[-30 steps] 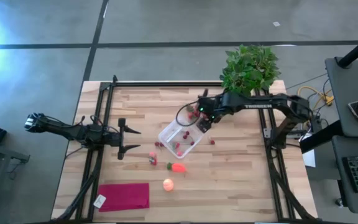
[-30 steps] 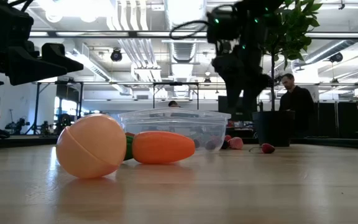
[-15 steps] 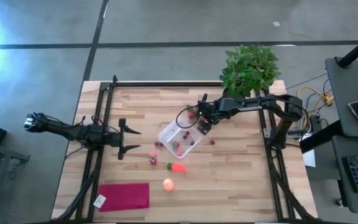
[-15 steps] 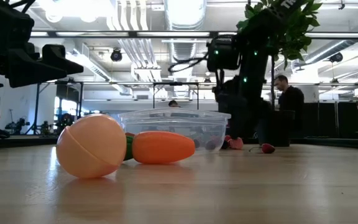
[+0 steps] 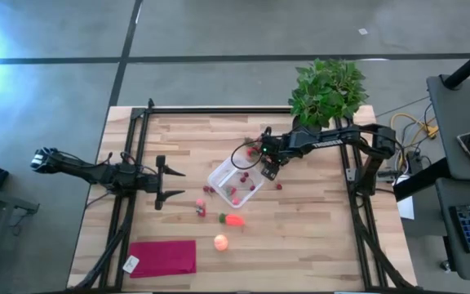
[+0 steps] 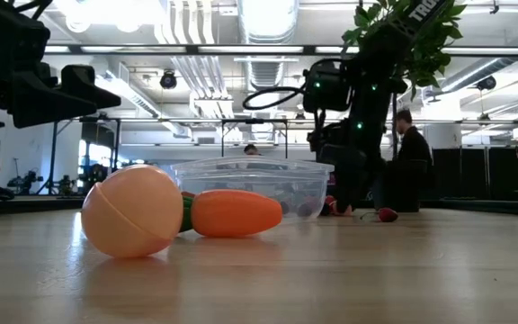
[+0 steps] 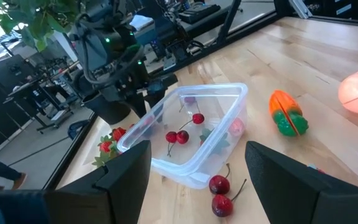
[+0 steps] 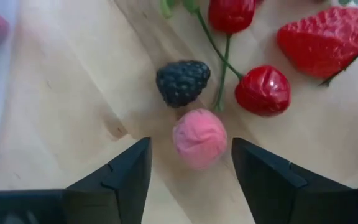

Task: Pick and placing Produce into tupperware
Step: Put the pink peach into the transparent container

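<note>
The left gripper (image 5: 172,183) waits open and empty at nine o'clock. The tub (image 5: 237,183) at centre holds a few cherries (image 7: 179,135). At its two o'clock, the right gripper (image 8: 189,167) hangs open and empty over a pink ball (image 8: 199,138); best to centre, lower, then close gently.

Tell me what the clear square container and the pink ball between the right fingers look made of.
Clear square container: thin glossy plastic; the cherries show through its walls. Small pink ball: matte and finely textured, possibly foam or rubber; hard to be sure.
</note>
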